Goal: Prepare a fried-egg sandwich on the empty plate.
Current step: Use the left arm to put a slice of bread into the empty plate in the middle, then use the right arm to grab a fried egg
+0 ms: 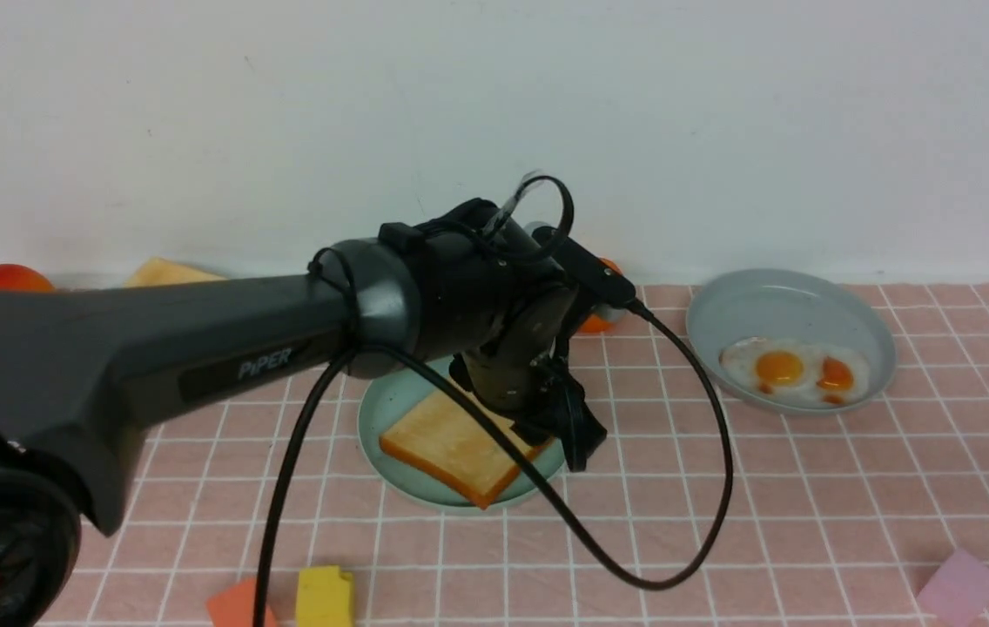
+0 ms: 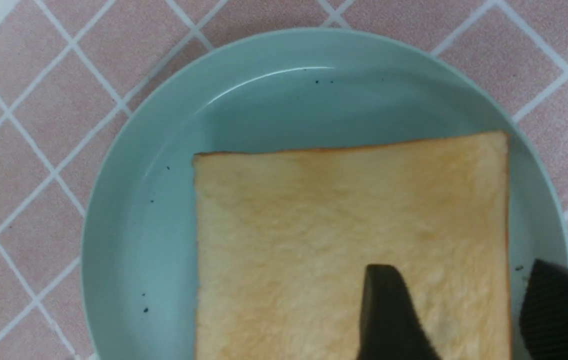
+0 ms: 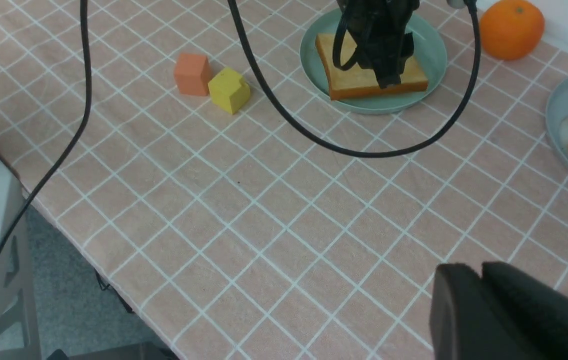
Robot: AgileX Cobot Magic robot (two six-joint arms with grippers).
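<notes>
One golden toast slice [image 1: 451, 448] lies flat on the mint-green plate [image 1: 381, 409]. My left gripper [image 1: 577, 435] hangs open just over the toast's right edge, holding nothing. In the left wrist view one finger is over the toast [image 2: 344, 215] and the other over the plate [image 2: 129, 240] beside the crust, with the gripper [image 2: 459, 270] between. A second toast slice [image 1: 165, 273] lies at the far left by the wall. The egg with the yellow-orange yolk [image 1: 777, 367] lies in the blue-grey dish [image 1: 773, 287] beside a red-orange-yolk egg [image 1: 836, 374]. My right gripper [image 3: 479, 267] is slightly open and empty above the cloth.
An orange [image 3: 511, 22] sits behind the plate. A red fruit [image 1: 9, 279] is at the far left. A yellow block [image 1: 325, 596], an orange block [image 1: 233, 605] and a pink block [image 1: 960, 585] lie near the front. A black cable [image 1: 721, 488] loops over the cloth.
</notes>
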